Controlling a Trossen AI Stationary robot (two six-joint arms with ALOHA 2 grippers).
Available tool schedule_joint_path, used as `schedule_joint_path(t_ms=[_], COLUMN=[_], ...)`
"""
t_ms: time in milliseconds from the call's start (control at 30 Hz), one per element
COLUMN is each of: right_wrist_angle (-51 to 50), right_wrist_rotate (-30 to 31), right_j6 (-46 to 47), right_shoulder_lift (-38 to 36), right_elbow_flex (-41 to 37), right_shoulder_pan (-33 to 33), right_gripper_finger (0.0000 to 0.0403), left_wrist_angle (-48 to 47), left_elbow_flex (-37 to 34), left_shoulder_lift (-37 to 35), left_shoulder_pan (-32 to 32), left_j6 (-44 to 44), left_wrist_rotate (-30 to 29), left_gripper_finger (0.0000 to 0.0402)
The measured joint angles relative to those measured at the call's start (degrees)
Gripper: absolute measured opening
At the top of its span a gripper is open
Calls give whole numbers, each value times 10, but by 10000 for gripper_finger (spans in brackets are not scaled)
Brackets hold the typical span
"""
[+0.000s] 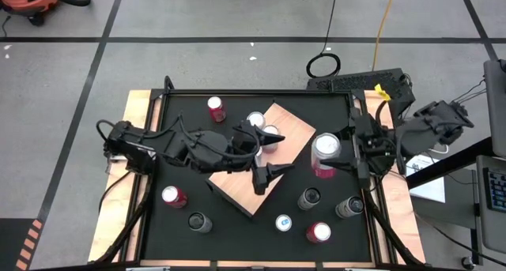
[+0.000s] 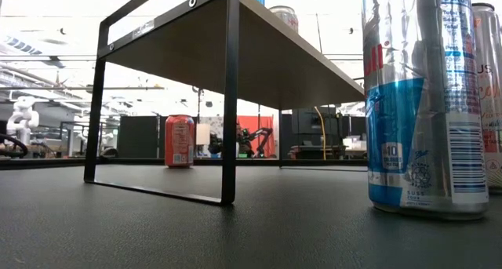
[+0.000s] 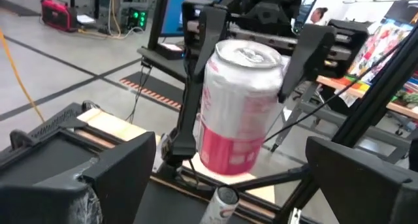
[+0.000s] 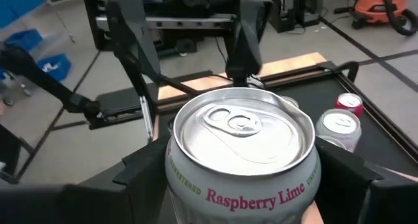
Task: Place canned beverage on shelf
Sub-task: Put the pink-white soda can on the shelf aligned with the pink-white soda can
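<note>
Black desk (image 1: 182, 231), centre: tan shelf (image 1: 292, 133) bearing three cans; at its 3 o'clock, right claw (image 1: 336, 156) grasping pink raspberry-lime can (image 1: 325, 154) upright, apparently for placing; left claw (image 1: 265, 156) released above shelf.

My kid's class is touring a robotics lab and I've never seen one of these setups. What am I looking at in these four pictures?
Two dark robot arms work at a black table. One picture looks straight down, one sits at table level, and one camera rides on each wrist. A tan wooden shelf on black legs stands in the middle, with three cans already on it; more cans stand around it on the table. The right gripper holds a pink raspberry-lime can, gripped on both sides, beside the shelf's right edge; its wrist camera looks down on the lid. The left gripper is open and empty over the shelf, facing that can.
</note>
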Motion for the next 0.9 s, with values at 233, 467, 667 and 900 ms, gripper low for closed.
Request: schedule_joint_path(t_ms=[233,467,667,900], right_wrist_angle=[-36,-27,43,101], right_wrist_rotate=[103,176,235,288], right_j6=[36,114,141,173], right_shoulder_lift=[-5,-28,-42,-45], right_elbow_flex=[-17,-113,-190,-275], right_shoulder_pan=[54,89,89,89], right_gripper_finger=[279,279,279,279], left_wrist_angle=[-11,-11,-14,-14], left_elbow_flex=[0,0,0,0], left_shoulder_lift=[0,0,0,0], left_shoulder_pan=[-23,-35,-35,-35], left_j6=[-5,-6,-35,-35], left_wrist_rotate=[-25,-51,-51,-51], left_gripper_finger=[391,391,391,391])
